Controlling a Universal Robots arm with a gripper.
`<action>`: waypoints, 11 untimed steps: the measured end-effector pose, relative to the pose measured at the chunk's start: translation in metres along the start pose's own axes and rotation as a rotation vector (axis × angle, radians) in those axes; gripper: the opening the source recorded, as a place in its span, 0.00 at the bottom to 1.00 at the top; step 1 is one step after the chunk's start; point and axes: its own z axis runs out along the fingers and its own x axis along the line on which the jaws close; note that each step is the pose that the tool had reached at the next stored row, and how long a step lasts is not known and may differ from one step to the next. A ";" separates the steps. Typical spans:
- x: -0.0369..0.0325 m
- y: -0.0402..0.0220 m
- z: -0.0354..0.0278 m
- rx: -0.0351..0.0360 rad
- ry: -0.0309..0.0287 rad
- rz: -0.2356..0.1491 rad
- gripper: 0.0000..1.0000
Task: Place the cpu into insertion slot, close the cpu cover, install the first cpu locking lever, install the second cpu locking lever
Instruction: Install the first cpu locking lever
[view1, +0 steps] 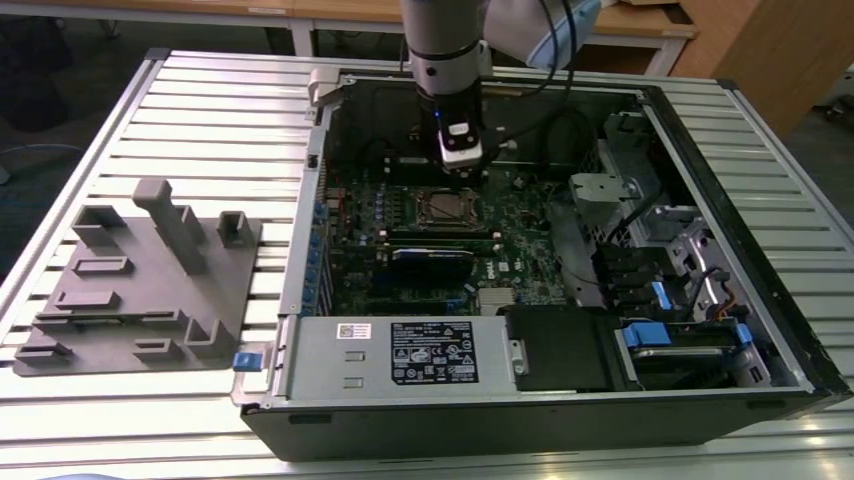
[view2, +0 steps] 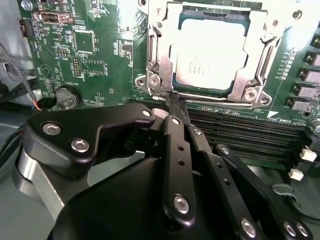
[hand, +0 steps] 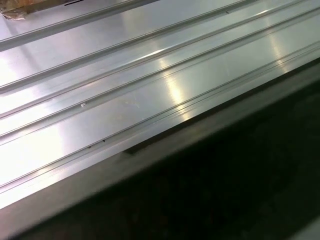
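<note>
In the exterior view the arm's wrist hides the pincer's tips, and the socket area on the green motherboard (view1: 441, 250) is too small to read in detail. In the first wrist view, ribbed metal slats (hand: 125, 85) run beside a dark edge whose identity is hard to make out.

In the second wrist view the pincer (view2: 176, 102) has its black fingers (view2: 175, 145) brought together to a narrow point, clenched with nothing between them. The tip sits right at the near edge of the socket frame; whether it actually touches the metal cannot be told.

The cpu (view2: 212, 52) lies flat in the insertion slot (view2: 150, 80), its pale metal top showing through the window of the cpu cover (view2: 252, 82), which lies down over it. Long black memory slots (view2: 235, 132) run just beside the socket.

The open computer case (view1: 747, 230) lies on a slatted metal worktop (view1: 200, 120). A grey fixture block (view1: 147, 280) stands on the worktop, toward the exterior view's left, apart from the case. Wooden furniture (view1: 747, 40) stands behind.
</note>
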 end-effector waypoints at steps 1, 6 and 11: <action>0.0000 0.0001 0.0000 -0.0003 0.0003 0.000 0.11; -0.0003 0.0002 -0.0017 0.0002 0.0014 0.000 0.11; -0.0020 0.0013 -0.0100 0.0017 0.0048 0.000 0.11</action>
